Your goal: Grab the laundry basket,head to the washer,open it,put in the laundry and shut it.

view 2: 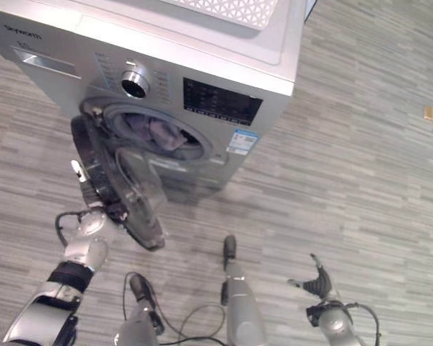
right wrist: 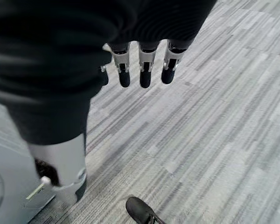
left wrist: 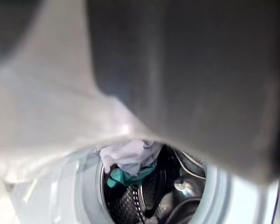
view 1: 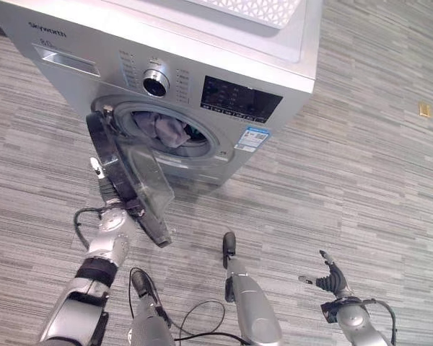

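Note:
The silver washer [view 1: 289, 68] stands ahead with its round door [view 1: 133, 184] swung partly open to the left. Grey and lilac laundry [view 1: 169, 130] lies in the drum; the left wrist view looks past the door's edge at pale cloth [left wrist: 128, 156] over a teal piece [left wrist: 123, 177]. The white lattice laundry basket [view 1: 252, 9] rests on the washer's top. My left hand [view 1: 112, 223] lies against the outer side of the door, one straight finger showing past its rim. My right hand [view 1: 332, 277] hangs low at the right over the floor, fingers [right wrist: 140, 70] straight and holding nothing.
A control knob [view 1: 156, 82] and a dark display panel [view 1: 242, 99] sit above the door opening, and the detergent drawer [view 1: 65, 61] is at the washer's upper left. A small yellow object [view 1: 423, 109] lies on the striped grey floor at the far right.

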